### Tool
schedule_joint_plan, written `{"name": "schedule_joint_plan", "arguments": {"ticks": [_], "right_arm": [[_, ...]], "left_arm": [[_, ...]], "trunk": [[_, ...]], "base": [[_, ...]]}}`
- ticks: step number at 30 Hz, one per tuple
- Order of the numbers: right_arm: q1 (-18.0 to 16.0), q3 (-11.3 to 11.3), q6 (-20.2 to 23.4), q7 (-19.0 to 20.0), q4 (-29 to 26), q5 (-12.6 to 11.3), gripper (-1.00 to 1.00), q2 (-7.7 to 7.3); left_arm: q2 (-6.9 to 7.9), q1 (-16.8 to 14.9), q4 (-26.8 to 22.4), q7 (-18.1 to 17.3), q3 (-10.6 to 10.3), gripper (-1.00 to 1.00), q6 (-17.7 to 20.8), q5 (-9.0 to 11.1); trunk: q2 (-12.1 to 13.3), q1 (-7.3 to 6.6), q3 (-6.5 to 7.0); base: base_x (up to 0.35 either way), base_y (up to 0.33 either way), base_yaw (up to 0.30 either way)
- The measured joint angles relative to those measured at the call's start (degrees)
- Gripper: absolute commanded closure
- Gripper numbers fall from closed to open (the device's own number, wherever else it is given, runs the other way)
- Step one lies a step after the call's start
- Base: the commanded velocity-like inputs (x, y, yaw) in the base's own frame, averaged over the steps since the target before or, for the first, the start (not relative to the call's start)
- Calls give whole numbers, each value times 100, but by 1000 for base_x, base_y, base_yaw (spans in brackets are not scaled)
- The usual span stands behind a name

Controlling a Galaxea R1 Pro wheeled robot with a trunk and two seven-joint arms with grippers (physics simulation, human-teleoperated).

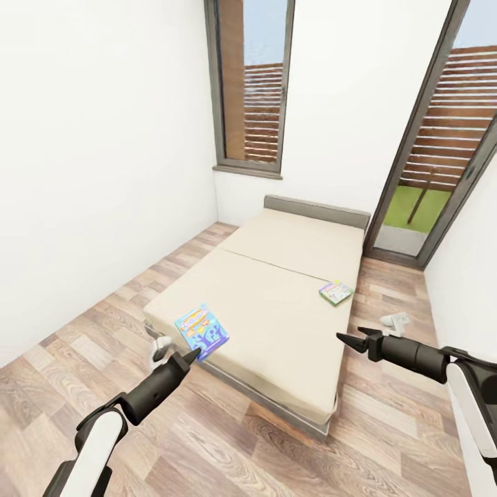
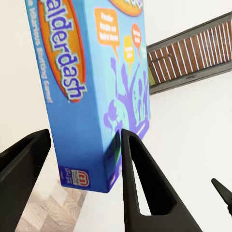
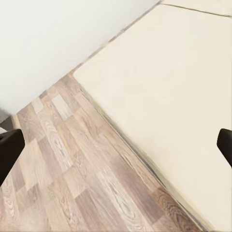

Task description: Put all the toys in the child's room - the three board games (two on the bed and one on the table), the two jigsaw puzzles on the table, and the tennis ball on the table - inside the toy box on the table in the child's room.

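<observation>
The left gripper pinches the blue game at the bed's near-left edge. The right gripper, spread, hovers above open floor beside the bed; another game lies near the right edge.

Your right end effector stood with both fingertips spread wide, dark at opposite edges of the picture, nothing between them. Beyond lay the bed, its beige mattress bare, one edge running diagonally. Beside it ran the wood-plank floor, meeting a white wall.
</observation>
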Motion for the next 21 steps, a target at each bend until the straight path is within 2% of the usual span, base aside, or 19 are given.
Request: {"name": "schedule_joint_plan", "arguments": {"ticks": [1, 4, 7, 16, 21], "right_arm": [[0, 0, -4, 0, 1, 0, -100, 0], [41, -1, -436, 23, 14, 13, -100, -2], [67, 11, -640, 45, -1, -3, -100, -2], [90, -12, -502, 67, -21, -44, -100, -6], [74, -12, -436, 57, -21, -46, -100, -1]], "left_arm": [[0, 0, 0, 0, 0, 100, 0, 2], [0, 0, 0, -7, -5, 100, -6, -11], [4, -1, 0, -33, 3, 100, -10, -20], [31, 8, 0, -73, 39, 100, -23, 21], [34, 9, 0, -78, 40, 100, -24, 31]], "trunk": [[0, 0, -1], [0, 0, -3], [0, 0, -4], [0, 0, -4], [0, 0, -4]], "base": [[0, 0, 53], [0, 0, 28], [0, 0, 14], [0, 0, 5], [0, 0, 126]]}}
